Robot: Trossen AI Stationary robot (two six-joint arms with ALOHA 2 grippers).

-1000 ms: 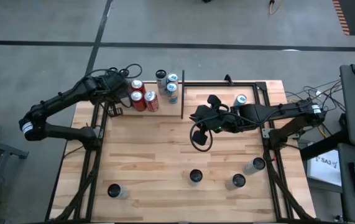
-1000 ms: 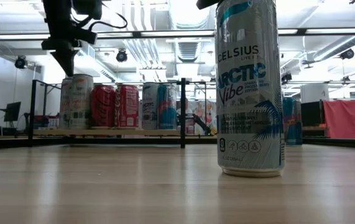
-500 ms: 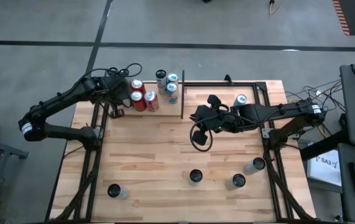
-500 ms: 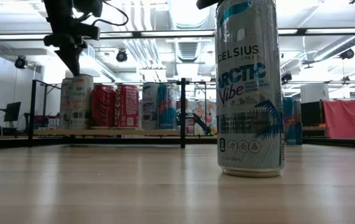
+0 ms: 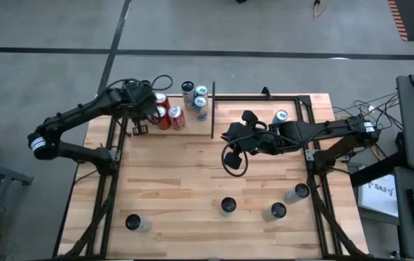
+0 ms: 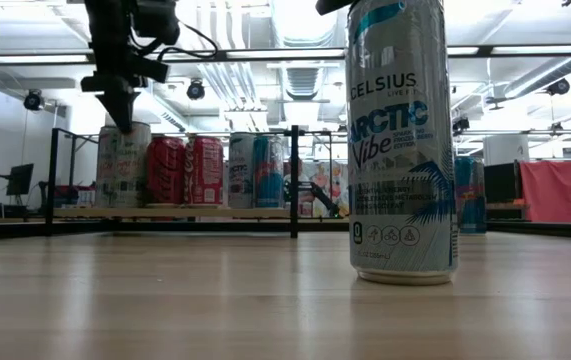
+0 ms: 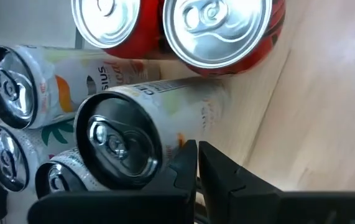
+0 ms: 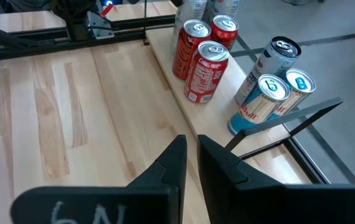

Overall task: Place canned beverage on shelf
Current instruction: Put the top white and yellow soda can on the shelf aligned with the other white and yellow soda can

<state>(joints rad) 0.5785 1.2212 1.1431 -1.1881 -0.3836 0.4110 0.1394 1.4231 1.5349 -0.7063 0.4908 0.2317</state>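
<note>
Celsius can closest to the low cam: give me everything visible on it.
The Celsius can is a tall slim aluminium can, silver-white with teal accents, printed "CELSIUS" and "ARCTIC Vibe" above a palm-leaf graphic and small icons. It stands upright on the pale wooden table, bottom rim flat on the wood, its top cut off by the picture's upper edge. It stands alone; no fingers touch it. The shelf with other cans lies far behind it.

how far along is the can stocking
Done: several cans stand on the shelf. In hand: nothing. The left end effector is shut and empty above the shelved cans; the right end effector waits mid-table, also shut and empty. Left: four loose cans near the table's front edge, and another can beside the right arm.
</note>
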